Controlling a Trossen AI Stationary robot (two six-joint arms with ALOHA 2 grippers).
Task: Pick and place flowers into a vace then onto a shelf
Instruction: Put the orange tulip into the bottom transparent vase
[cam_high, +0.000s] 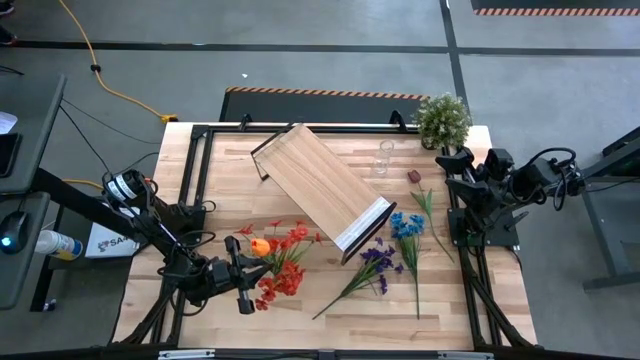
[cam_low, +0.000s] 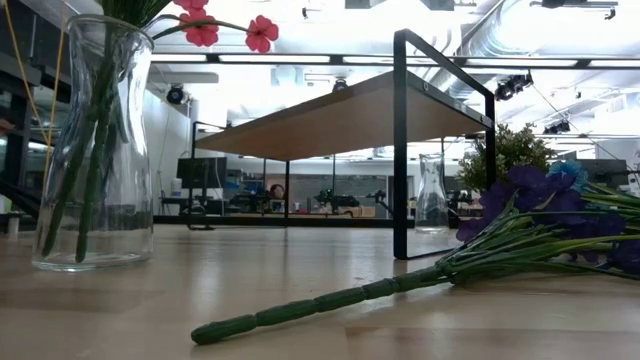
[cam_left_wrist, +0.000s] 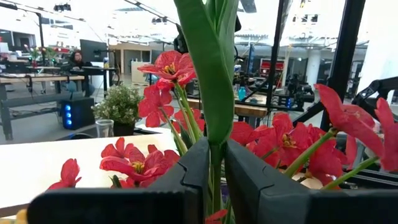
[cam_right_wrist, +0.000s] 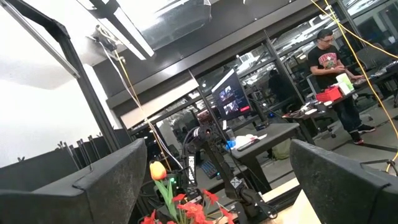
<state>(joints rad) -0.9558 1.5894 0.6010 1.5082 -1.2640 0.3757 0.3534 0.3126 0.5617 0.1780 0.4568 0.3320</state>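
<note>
Nearest the low camera, a purple flower stem lies flat on the desk, its ribbed green stalk running toward the blooms at the right, where the picture's edge cuts them off. At the desk's front left corner stands a clear glass vase holding several green stalks with red flowers and one orange tulip; the low view crops most of its blooms. The left gripper sits level with this bunch, right at its stalks. One broad green stalk rises directly in front of its camera, and the claw is clamped on that stalk. The shelf stands on its dark frame at mid-desk, set diagonally, nothing resting on its board. Beyond it, toward the back edge, a second vase stands empty. A potted plant occupies the back right corner. A small maroon bloom and the blue flowers lie loose between the shelf and the right edge, the latter touching the purple blooms. The right gripper waits raised at the right edge, claw spread wide and holding nothing. A person stands in the room behind, wearing a black T-shirt.
</note>
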